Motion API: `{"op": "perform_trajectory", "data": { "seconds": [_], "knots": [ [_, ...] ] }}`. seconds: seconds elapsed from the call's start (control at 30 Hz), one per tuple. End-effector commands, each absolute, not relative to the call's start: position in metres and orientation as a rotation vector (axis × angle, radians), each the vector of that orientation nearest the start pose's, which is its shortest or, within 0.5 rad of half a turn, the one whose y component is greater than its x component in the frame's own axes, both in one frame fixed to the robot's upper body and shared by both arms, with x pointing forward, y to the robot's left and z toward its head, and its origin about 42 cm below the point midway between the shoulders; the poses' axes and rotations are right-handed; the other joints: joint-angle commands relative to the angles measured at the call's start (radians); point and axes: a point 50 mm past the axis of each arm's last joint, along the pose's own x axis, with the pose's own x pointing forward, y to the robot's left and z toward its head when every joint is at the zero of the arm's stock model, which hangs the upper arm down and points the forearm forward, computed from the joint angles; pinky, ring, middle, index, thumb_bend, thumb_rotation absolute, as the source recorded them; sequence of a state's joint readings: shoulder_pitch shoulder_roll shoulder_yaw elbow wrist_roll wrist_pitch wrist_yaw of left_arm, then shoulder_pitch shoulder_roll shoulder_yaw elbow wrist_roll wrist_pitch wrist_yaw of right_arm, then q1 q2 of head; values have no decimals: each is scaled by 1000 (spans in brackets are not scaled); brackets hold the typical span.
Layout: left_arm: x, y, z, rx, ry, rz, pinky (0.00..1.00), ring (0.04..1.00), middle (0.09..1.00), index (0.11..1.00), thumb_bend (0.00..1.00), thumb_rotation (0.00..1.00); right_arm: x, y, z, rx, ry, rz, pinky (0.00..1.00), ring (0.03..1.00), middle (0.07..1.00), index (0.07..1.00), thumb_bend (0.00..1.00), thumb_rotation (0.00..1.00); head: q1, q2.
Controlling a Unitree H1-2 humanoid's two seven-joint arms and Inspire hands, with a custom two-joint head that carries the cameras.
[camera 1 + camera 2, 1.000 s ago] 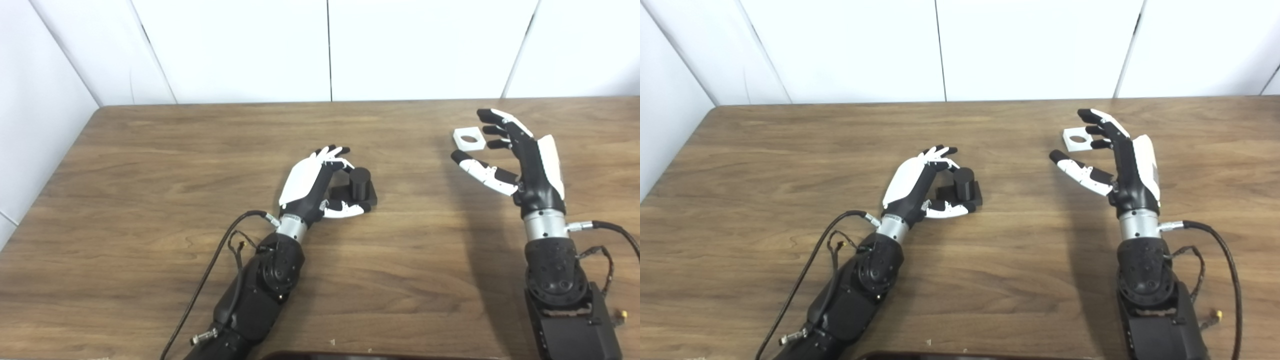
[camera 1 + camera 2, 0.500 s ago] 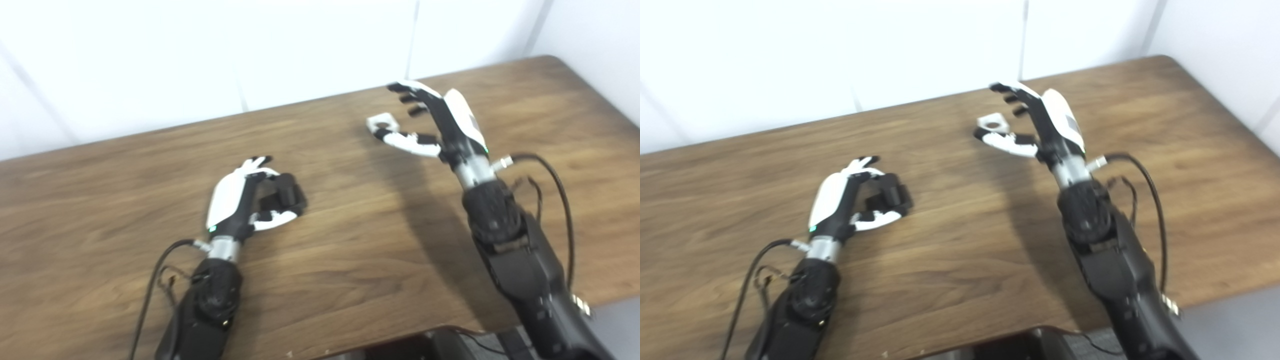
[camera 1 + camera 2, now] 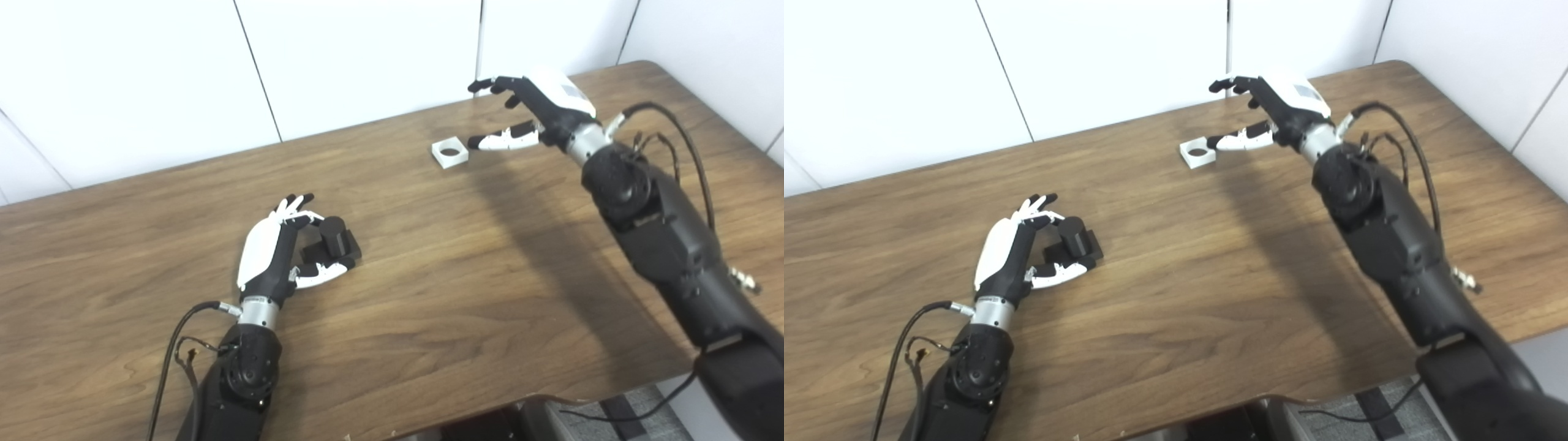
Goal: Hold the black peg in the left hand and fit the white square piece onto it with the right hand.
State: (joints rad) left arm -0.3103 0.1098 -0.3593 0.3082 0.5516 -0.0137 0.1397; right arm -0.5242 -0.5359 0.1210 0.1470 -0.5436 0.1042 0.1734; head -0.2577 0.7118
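The black peg (image 3: 334, 229), a short cylinder on a square black base, stands on the wooden table (image 3: 441, 288) left of centre. My left hand (image 3: 269, 251) is cupped round it from the left, fingers behind the cylinder and thumb along the front of the base, still apart. The white square piece (image 3: 450, 153) with its round hole lies flat near the back of the table. My right hand (image 3: 533, 110) hovers open just right of it, thumb tip pointing at the piece's right edge, fingers spread above; the thumb does not touch it.
White wall panels (image 3: 367, 55) close off the back of the table. The table's right corner and front edge (image 3: 612, 392) are in view, with floor below. Loose cables (image 3: 674, 135) hang from both forearms.
The camera has swung right and tilted, shifting the whole picture. My right hand has reached farther back and now sits right of the white piece. The left hand stays cupped at the peg.
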Motion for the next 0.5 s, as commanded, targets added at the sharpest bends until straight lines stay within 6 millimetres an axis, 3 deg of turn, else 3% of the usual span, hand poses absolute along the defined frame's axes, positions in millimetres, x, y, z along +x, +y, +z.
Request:
{"op": "perform_trajectory", "data": {
  "seconds": [0.0, 0.27, 0.47],
  "knots": [
    [332, 180, 46, 860, 70, -295, 1000, 1000, 936, 494, 522, 76, 447, -325, 302, -1162, -290, 54, 711, 851, 840, 766, 665, 285, 5, 1],
    [332, 179, 46, 875, 79, -290, 1000, 1000, 936, 494, 523, 73, 476, -322, 314, -1227, -280, 122, 707, 848, 850, 766, 694, 360, 23, 2],
    [333, 179, 47, 868, 77, -283, 1000, 1000, 935, 494, 523, 72, 496, -319, 317, -1288, -253, 170, 707, 849, 853, 766, 667, 287, 35, 3]
  ]
}}
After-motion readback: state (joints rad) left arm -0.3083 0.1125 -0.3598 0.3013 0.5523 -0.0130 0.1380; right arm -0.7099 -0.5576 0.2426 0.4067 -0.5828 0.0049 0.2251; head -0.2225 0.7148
